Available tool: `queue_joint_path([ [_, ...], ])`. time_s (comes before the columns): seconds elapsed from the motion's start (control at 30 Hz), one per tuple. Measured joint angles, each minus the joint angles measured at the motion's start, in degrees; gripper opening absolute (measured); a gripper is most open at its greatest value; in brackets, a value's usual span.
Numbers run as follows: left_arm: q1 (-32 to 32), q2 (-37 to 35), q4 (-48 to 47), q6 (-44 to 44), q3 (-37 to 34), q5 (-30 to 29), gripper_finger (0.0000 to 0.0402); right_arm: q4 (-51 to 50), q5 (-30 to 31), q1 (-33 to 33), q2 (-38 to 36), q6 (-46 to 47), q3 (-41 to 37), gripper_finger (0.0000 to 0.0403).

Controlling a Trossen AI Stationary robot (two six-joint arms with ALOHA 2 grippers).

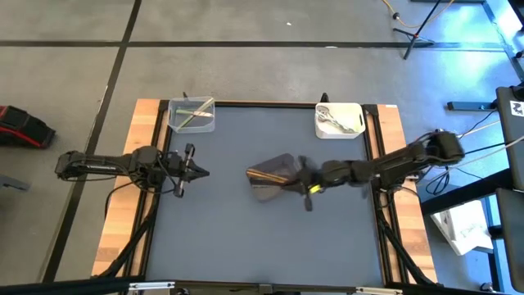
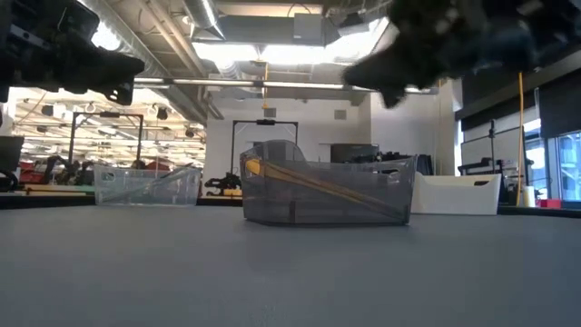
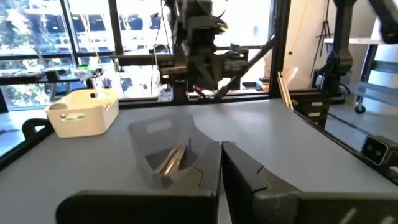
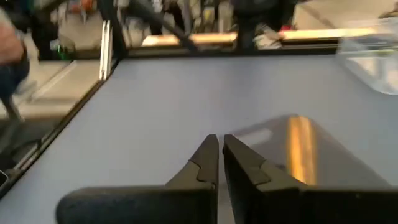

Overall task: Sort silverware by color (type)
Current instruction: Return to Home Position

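A dark grey tub (image 1: 273, 175) stands mid-table with thin gold pieces (image 3: 171, 158) lying inside. In the clear tub (image 1: 191, 115) at the far left lie green-handled knives (image 1: 195, 114). In the white tub (image 1: 339, 120) at the far right lie silver spoons (image 1: 337, 121). My right gripper (image 1: 293, 175) hovers shut at the dark tub's right side, above it (image 2: 386, 86), holding nothing (image 4: 221, 146). My left gripper (image 1: 202, 172) is shut and empty (image 3: 221, 155). It stays raised at the table's left, pointing level at the dark tub (image 3: 163, 144).
Bare grey mat (image 1: 246, 238) spreads across the near half of the table. Wooden side strips (image 1: 123, 221) and a black frame border it. Beyond the far edge are stands and cables on the floor (image 1: 409, 33).
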Motion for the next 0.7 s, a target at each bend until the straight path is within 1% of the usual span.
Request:
queue_joint_path([
  [0.13,0.00,-0.01,0.02,0.00,0.00,0.12,0.0008,8.79,0.10,-2.80,-9.04,2.83,-12.09,0.0013],
  [0.3,0.00,-0.01,0.04,0.18,0.00,0.13,0.0008,15.89,0.16,-6.79,-18.41,4.81,-23.24,0.0012],
  [0.4,0.00,-0.01,-0.01,0.00,0.00,0.14,0.0008,17.17,0.24,-9.01,-23.68,5.86,-27.95,0.0012],
  [0.57,0.00,-0.01,0.62,0.02,-1.10,-0.11,0.0008,16.98,0.19,-12.33,-31.00,7.17,-33.03,0.0012],
  [0.63,0.00,0.04,0.05,0.02,-1.16,-1.48,0.0008,16.67,0.15,-13.16,-33.32,7.42,-34.73,0.0012],
  [0.7,0.00,0.01,0.04,-0.10,-1.16,-2.45,0.0008,13.32,0.27,-13.54,-36.32,7.33,-35.07,0.0012],
])
